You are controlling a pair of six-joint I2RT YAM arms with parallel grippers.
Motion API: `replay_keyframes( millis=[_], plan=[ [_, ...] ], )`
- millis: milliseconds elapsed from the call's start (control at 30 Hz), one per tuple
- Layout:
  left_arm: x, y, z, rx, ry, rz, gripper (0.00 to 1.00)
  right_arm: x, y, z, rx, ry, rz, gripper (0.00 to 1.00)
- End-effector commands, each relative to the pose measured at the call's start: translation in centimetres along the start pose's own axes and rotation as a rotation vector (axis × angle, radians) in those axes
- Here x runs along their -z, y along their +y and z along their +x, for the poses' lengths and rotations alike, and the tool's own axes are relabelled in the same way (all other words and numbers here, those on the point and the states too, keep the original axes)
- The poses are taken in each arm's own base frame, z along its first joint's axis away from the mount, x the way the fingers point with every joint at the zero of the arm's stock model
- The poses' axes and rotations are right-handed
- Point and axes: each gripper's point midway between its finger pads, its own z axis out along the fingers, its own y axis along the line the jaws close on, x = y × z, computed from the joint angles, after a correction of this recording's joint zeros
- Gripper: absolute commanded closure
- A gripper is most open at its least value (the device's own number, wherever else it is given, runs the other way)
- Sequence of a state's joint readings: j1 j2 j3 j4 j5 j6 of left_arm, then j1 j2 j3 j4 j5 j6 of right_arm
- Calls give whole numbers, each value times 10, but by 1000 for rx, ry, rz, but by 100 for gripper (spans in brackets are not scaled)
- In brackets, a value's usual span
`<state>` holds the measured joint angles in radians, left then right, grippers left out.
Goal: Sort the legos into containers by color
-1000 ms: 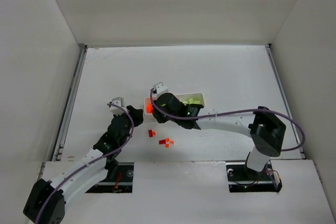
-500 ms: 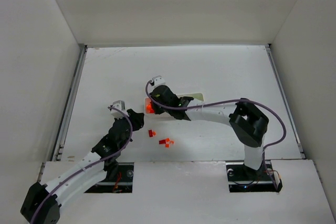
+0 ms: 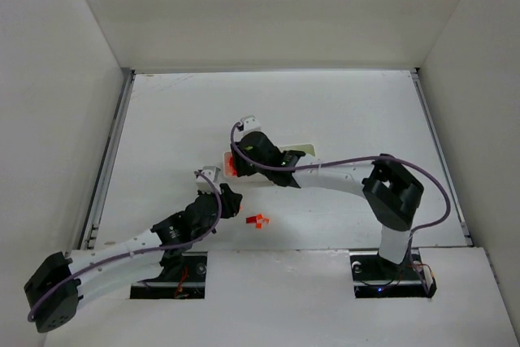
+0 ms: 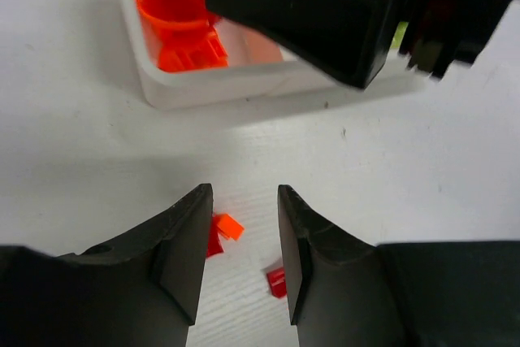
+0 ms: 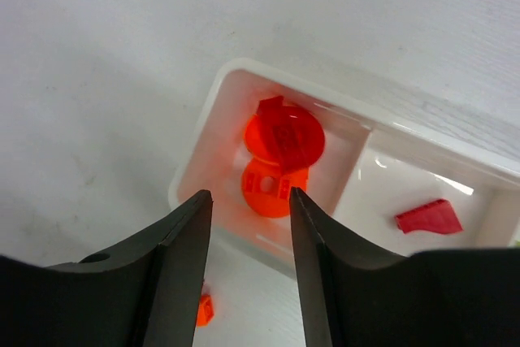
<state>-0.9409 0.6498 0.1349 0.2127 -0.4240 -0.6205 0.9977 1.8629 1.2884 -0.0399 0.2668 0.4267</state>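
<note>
L gripper (image 4: 244,201): jaws spread, nothing pinched, bare table (image 4: 97,144) visible through the gap. It hovers low over loose legos lying on the table near the front wall of the white tray (image 4: 213,85). An orange piece (image 4: 230,225) sits in the gap, close to the finger on the picture's left. A red piece (image 4: 214,243) touches it and is partly hidden behind that finger. A second red piece (image 4: 276,280) lies beside the other finger, apart from the first two. In the overhead view a small red-orange cluster (image 3: 258,220) lies on the table just beside this gripper, on the side toward the R arm's base (whether it includes the pcs seen by the wrist cam cannot be told). R gripper (image 5: 249,198): jaws likewise spread, holding nothing, positioned above the end compartment (image 5: 195,164) of the tray, i.e. the end nearest the L arm. Contents of that compartment: two round orange legos (image 5: 280,148), one a flat disc w/ holes, the other overlapping its far edge. The middle compartment (image 5: 382,193) holds one red brick (image 5: 428,217), lying alone on the floor of the compartment. Third compartment: cut off in the R wrist view and mostly covered by the R arm in the overhead view, so its contents cannot be told.
</note>
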Motion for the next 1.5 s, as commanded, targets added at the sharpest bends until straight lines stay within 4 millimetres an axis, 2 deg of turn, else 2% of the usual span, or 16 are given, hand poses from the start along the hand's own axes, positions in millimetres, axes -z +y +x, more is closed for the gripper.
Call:
replay_keyframes(
  millis=[0, 133, 200, 367, 500, 700, 867, 967, 1267, 1467],
  plan=[
    [2, -26, -8, -46, -7, 57, 65, 29, -7, -41, -77, -129, -16, 53],
    [4, -29, -2, -104, 2, 32, 66, 49, -24, -31, -120, -129, -7, 70],
    [4, -32, -2, -115, -1, 29, 66, 58, -33, -14, -119, -111, 6, 75],
    [4, -54, 2, -152, 15, 91, 66, 65, -52, 24, -140, -67, 31, 75],
    [-1, -63, 10, -202, 50, 94, 66, 71, -57, 34, -165, -77, 24, 75],
    [4, -100, 31, -301, 115, 218, 63, 71, -79, 41, -199, -83, 61, 66],
    [-1, -101, 47, -300, 170, 236, 62, 70, -107, 43, -255, -80, 123, 59],
    [-2, -105, 54, -309, 187, 250, 60, 72, -116, 40, -284, -97, 134, 57],
    [-7, -111, 70, -343, 233, 264, 61, 75, -117, 39, -291, -107, 128, 56],
    [-8, -107, 78, -369, 258, 248, 62, 85, -113, 26, -298, -157, 98, 56]
  ],
)
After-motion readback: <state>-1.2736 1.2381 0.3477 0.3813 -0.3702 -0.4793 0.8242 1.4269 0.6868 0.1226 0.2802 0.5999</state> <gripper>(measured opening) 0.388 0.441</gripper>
